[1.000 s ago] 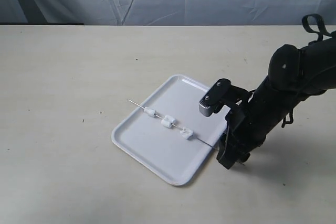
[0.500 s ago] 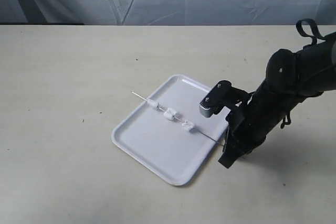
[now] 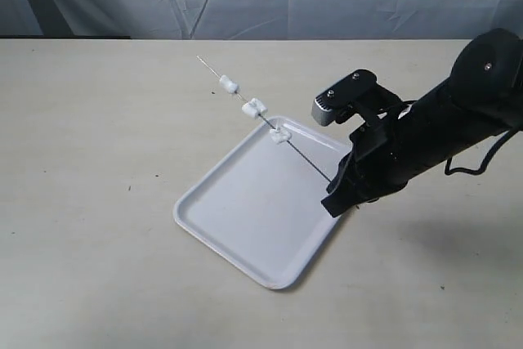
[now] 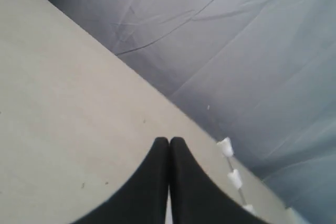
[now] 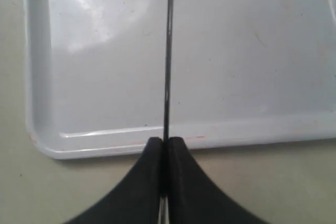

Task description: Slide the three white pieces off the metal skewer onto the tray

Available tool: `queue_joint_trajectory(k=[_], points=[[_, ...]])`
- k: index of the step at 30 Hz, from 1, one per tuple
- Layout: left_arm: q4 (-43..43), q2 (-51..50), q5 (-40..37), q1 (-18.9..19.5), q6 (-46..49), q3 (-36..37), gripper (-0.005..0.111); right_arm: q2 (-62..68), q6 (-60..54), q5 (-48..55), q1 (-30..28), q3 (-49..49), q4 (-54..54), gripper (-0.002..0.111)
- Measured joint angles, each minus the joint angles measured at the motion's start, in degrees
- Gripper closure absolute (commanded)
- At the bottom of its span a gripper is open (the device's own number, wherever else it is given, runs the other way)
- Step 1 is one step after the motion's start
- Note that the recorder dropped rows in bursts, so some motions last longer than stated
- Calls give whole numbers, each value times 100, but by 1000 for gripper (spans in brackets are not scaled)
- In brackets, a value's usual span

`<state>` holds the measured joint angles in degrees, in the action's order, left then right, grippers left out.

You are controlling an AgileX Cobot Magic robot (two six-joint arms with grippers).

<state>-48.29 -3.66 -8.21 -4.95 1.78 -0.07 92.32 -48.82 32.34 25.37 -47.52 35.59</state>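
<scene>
metal skewer raised above tray, right claw clamped

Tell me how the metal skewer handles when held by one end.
Likely stiff: the metal skewer runs straight though the right gripper pinches only one end. Probably light, being so thin. Smooth, so it might swivel in that narrow grip.

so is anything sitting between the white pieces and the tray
Nothing visible does. The three white pieces sit high on the tilted metal skewer, which the right gripper grips at its low end; the tray is bare, and the skewer's free tip is clear.
</scene>
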Motion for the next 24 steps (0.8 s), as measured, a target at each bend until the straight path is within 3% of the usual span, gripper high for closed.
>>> queue_joint_trajectory(k=[4,8,16,21,24], points=[[-889,0,821,0,0,0,107,-107,0,72,0,0,37,109],[-1080,0,1203,0,0,0,107,-158,-13,60,0,0,47,109],[-220,0,591,0,31,-114,107,-158,-143,16,0,0,70,109],[810,-138,-278,0,528,-1306,107,-158,-154,-51,0,0,136,109],[925,-589,-975,0,779,-2002,98,-158,-282,-64,0,0,400,109]])
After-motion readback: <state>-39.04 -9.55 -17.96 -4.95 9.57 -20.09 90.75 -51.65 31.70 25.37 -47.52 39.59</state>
